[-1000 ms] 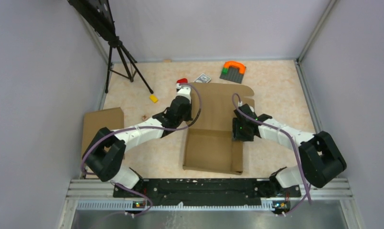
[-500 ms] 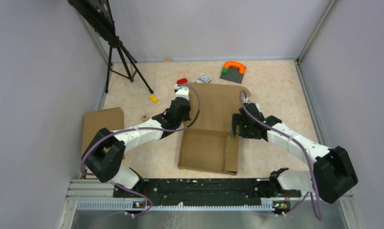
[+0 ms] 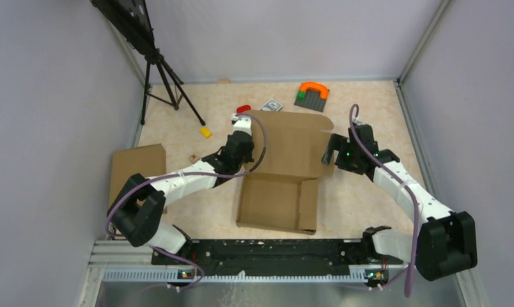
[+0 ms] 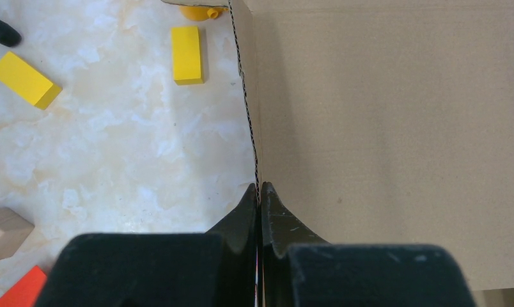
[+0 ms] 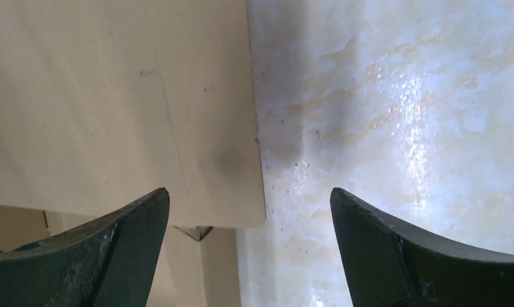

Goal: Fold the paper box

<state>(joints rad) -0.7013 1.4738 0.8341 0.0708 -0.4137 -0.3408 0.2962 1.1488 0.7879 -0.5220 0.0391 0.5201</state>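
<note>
My left gripper (image 4: 259, 192) has its jaws pressed together on the left edge of the paper box's lid panel; the left wrist view shows the corrugated edge running straight into the pinch. My right gripper (image 5: 249, 192) stands with its jaws wide apart and holds nothing. It hangs over the lid's right edge near the corner, with cardboard under one finger and bare table (image 3: 369, 115) under the other. The paper box (image 3: 286, 153) sits mid-table between my two arms. Its shallow tray lies nearer the bases with its walls already up, and the broad lid panel stretches away from it toward the far wall. I can't tell how far the lid is raised off the surface. I judge the tray as formed and the step in hand as closing the lid: one side is gripped and the other is not yet taken. Next I'd want the right jaws brought down and closed on that right edge, level with the left grip. Then both arms can swing the panel up and over the tray together, keeping it square so the front flap meets the near wall. Two yellow blocks (image 4: 187, 54) lie just left of the lid, clear of that sweep.
</note>
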